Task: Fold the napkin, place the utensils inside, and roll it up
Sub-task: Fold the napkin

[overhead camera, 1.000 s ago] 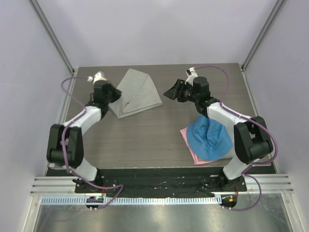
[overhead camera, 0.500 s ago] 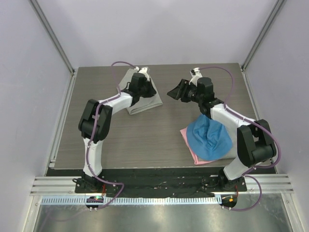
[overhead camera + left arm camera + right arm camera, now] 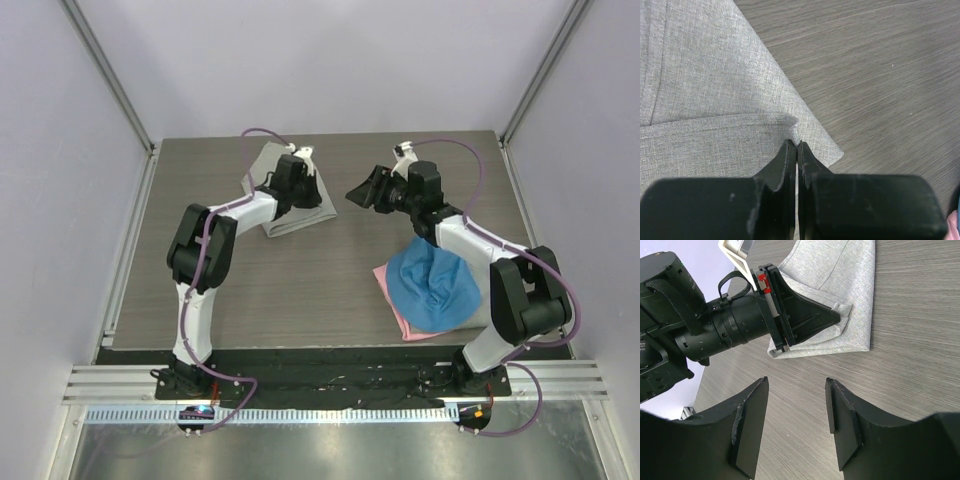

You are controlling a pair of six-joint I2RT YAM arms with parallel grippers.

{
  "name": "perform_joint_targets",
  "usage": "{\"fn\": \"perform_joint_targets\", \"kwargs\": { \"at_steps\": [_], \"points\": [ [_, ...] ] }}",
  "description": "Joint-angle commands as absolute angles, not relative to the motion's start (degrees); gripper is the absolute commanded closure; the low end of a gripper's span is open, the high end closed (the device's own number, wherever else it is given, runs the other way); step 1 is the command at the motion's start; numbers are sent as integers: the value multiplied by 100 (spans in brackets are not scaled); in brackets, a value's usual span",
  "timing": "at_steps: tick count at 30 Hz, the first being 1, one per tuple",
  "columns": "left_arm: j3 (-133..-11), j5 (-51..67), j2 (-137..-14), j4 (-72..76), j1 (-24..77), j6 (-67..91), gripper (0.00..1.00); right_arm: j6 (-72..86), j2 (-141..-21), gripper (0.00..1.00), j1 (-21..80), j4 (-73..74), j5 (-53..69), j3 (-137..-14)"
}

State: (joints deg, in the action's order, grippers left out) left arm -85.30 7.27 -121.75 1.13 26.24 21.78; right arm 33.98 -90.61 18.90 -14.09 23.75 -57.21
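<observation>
The light grey napkin (image 3: 298, 219) lies folded at the back of the table; it also shows in the left wrist view (image 3: 705, 90) and the right wrist view (image 3: 850, 270). My left gripper (image 3: 310, 193) is over it, jaws shut (image 3: 797, 145) on a raised fold at the napkin's edge near a corner. The right wrist view shows its tip (image 3: 837, 317) on that fold. My right gripper (image 3: 356, 192) is open and empty (image 3: 796, 382), above bare table to the right of the napkin. The spoon is not in view.
A blue cloth (image 3: 437, 285) lies on a pink cloth (image 3: 394, 300) at the right, under my right arm. The wood-grain table (image 3: 300, 280) is bounded by metal frame posts and pale walls.
My left arm swung from the napkin's left side across to its right, carrying cloth over, so the napkin is now a narrower folded shape. The right arm barely moved.
</observation>
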Motion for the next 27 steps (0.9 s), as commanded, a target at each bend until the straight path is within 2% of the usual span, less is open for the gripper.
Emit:
{"fn": "perform_joint_targets", "kwargs": {
  "at_steps": [1, 2, 4, 7, 11, 16, 22, 27],
  "points": [
    [-8420, 782, -11848, 18, 2689, 2092, 71, 3349, -9219, 43, 1863, -1600, 2435, -5845],
    [-8403, 782, -11717, -35, 2698, 2118, 57, 3349, -9307, 43, 1872, -1591, 2443, -5888],
    [-8297, 643, -11524, -149, 2707, 2136, 40, 3314, -9439, 43, 1863, -1591, 2426, -5959],
    [-7982, 265, -10962, -290, 2707, 2197, 29, 3147, -9790, 43, 1872, -1451, 2399, -6230],
    [-7480, -656, -10293, -815, 2681, 2450, 25, 3050, -10370, 43, 1872, -1345, 2452, -6757],
    [-6804, -1160, -9652, -1160, 2567, 3005, 23, 2971, -11160, 43, 1889, -1196, 2549, -7329],
    [-6171, -862, -9589, -1012, 1934, 3673, 24, 2874, -11821, 44, 1969, -984, 2645, -8050],
    [-5846, -422, -9738, -660, 1626, 4095, 25, 2804, -12269, 48, 2004, -836, 2619, -8454]
  ]
}}
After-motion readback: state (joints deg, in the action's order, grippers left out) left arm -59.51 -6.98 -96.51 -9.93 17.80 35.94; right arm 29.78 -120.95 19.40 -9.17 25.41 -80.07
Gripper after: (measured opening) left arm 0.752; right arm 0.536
